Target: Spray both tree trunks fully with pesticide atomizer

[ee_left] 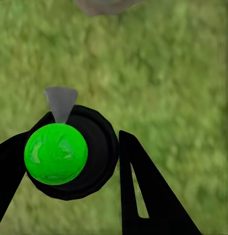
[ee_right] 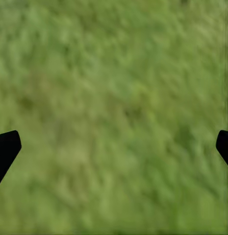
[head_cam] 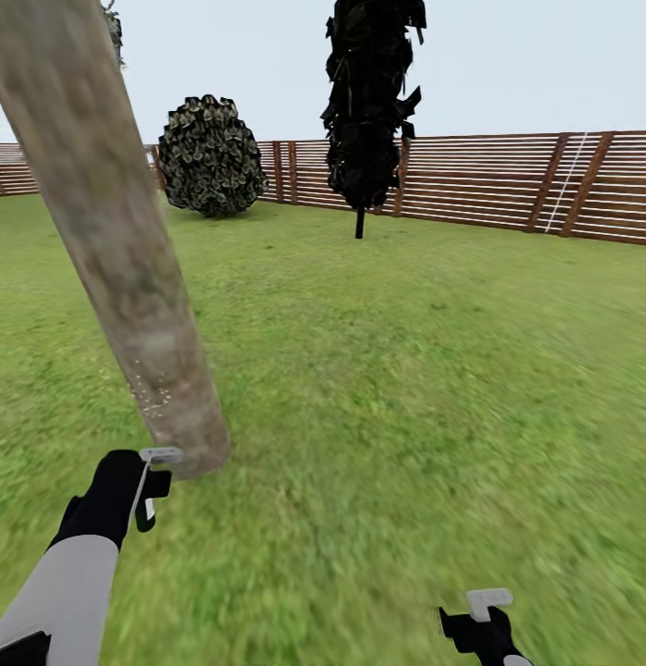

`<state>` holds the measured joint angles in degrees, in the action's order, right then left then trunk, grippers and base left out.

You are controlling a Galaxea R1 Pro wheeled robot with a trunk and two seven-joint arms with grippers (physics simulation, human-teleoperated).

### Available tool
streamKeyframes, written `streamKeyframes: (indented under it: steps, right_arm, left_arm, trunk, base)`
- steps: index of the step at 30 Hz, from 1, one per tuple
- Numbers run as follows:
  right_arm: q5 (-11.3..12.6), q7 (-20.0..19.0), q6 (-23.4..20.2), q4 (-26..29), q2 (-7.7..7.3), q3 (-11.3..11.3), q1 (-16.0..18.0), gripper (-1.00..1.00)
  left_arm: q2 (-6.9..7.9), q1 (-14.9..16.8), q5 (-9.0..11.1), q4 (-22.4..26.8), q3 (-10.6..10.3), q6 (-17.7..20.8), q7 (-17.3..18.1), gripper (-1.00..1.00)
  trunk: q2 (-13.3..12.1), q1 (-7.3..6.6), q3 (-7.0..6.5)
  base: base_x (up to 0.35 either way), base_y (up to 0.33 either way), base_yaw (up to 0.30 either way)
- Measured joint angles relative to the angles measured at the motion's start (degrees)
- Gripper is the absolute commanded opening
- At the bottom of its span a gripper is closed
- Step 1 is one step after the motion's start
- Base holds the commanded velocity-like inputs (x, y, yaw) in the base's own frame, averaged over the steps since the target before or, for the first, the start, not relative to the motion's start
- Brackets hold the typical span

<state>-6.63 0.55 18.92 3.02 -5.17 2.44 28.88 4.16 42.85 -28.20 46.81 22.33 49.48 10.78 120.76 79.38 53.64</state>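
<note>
Spraying step: left gripper (head_cam: 149, 490) pinching pesticide atomizer (ee_left: 69, 156), tree trunk (head_cam: 119, 250) just ahead. Right gripper (head_cam: 478, 622) spread, idle. Next likely sweep nozzle up the trunk.

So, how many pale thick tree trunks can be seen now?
1. The tree trunk leans up the left of the head view, its base just ahead of the left gripper. A second tree may stand outside the pictures.

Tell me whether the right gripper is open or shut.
Open. In the right wrist view the two dark fingertips sit at opposite edges with only grass between them; the right gripper holds nothing.
</note>
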Motion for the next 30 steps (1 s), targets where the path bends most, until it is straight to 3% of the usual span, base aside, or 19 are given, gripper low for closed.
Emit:
streamKeyframes:
  steps: [4, 15, 20, 26, 29, 30]
  right_arm:
    - [0.0, 0.01, 0.0, 0.08, -0.1, 0.0, 0.0, 1.0]
    - [0.0, 0.01, 0.0, 0.09, -0.1, 0.0, 0.02, 1.0]
    - [0.0, 0.01, 0.0, 0.09, -0.1, 0.0, 0.01, 1.0]
    - [0.0, 0.01, 0.0, 0.26, -0.17, 0.01, 0.0, 1.0]
    - [0.0, 0.03, 0.0, 0.28, -0.22, 0.01, 0.0, 1.0]
    - [0.0, 0.02, 0.0, 0.24, -0.27, 0.0, 0.0, 1.0]
  left_arm:
    - [0.0, 0.0, 0.04, 0.16, 0.1, 0.01, 0.0, -1.0]
    - [-0.02, -0.02, 0.06, -0.2, 0.18, 0.02, -0.16, -1.0]
    - [-1.02, -0.02, 0.23, 0.06, 0.13, 0.1, -0.16, -1.0]
    - [-5.45, 0.34, 0.15, 0.18, -0.66, 0.28, -0.41, -1.0]
    - [-5.56, 0.47, -0.53, 0.25, -0.53, 0.39, -0.77, -1.0]
    - [-4.86, 0.38, -1.02, 0.32, -0.25, 0.38, -0.85, -1.0]
  trunk:
    - [0.0, -0.01, 0.0]
    - [0.0, -0.01, 0.0]
    - [0.0, -0.01, 0.0]
    - [0.0, -0.01, 0.0]
    - [0.0, -0.01, 0.0]
    - [0.0, -0.01, 0.0]
  base:
    - [0.096, -0.277, 0.044]
    - [0.143, -0.265, 0.265]
    - [0.137, -0.264, 0.277]
    - [0.141, -0.264, 0.096]
    - [0.147, -0.263, 0.007]
    - [0.152, -0.264, 0.0]
